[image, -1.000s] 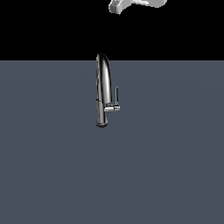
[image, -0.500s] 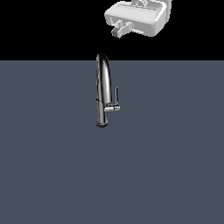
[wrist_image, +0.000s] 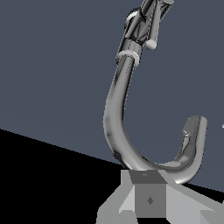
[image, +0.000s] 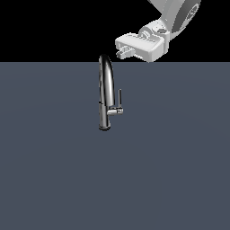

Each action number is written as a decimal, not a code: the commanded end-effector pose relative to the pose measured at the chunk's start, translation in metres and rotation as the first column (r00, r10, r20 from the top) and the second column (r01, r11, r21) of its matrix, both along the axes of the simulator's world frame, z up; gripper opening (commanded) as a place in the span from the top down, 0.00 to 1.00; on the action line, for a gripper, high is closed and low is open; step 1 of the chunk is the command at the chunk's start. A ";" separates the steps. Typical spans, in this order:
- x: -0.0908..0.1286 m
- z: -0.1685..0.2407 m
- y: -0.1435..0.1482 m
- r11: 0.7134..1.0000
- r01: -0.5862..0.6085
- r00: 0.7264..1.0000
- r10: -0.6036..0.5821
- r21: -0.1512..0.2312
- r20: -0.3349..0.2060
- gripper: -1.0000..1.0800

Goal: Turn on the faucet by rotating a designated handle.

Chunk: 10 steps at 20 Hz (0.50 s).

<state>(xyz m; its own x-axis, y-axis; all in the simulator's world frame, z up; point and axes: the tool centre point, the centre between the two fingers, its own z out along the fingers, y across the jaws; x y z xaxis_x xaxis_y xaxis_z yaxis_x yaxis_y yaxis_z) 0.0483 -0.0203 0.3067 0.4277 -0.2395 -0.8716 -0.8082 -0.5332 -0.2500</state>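
Jaws: gripper hangs up near the top of the exterior view, off to that view's right of the tap's arch, short fingers pointing toward that view's left. Holding nothing, not touching anything. How far apart the jaws stand: can't tell. In the exterior view the fingers overlap, and in the wrist view only grey blocky parts of the gripper show at the frame edge.

Next out: the faucet, shiny chrome, stands upright on the flat slate-grey bench, dark ring at its foot. Arch top sits just below and to the exterior view's left of the fingers, w/ a clear gap. The wrist view looks along the faucet, curved spout close to the camera.

The handle: thin chrome rod standing upright on a stubby side stub, on the exterior view's right of the tap body, low down near the base, well apart from the gripper. In the wrist view the handle shows at the far end of the tap.

No brands, labels or writing readable anywhere.

Vs 0.5 s ago: gripper lower and nearer the arch, more of the white arm in frame. Faucet and handle unchanged.
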 end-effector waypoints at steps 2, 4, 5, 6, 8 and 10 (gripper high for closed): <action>0.013 -0.022 -0.001 0.997 0.053 0.997 -0.049 0.054 -0.066 1.00; 0.020 -0.036 -0.002 0.993 0.086 0.991 -0.077 0.084 -0.107 1.00; 0.023 -0.043 -0.002 0.990 0.103 0.988 -0.090 0.099 -0.128 1.00; 0.027 -0.050 -0.002 0.986 0.121 0.983 -0.103 0.113 -0.149 1.00; 0.033 -0.065 -0.002 0.977 0.157 0.973 -0.129 0.141 -0.192 1.00; 0.038 -0.079 -0.001 0.967 0.192 0.961 -0.151 0.165 -0.233 1.00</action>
<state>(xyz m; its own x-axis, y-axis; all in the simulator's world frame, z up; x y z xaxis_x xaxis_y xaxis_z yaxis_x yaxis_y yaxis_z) 0.0820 -0.0220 0.2378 0.2213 -0.1395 -0.9652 -0.9165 -0.3680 -0.1569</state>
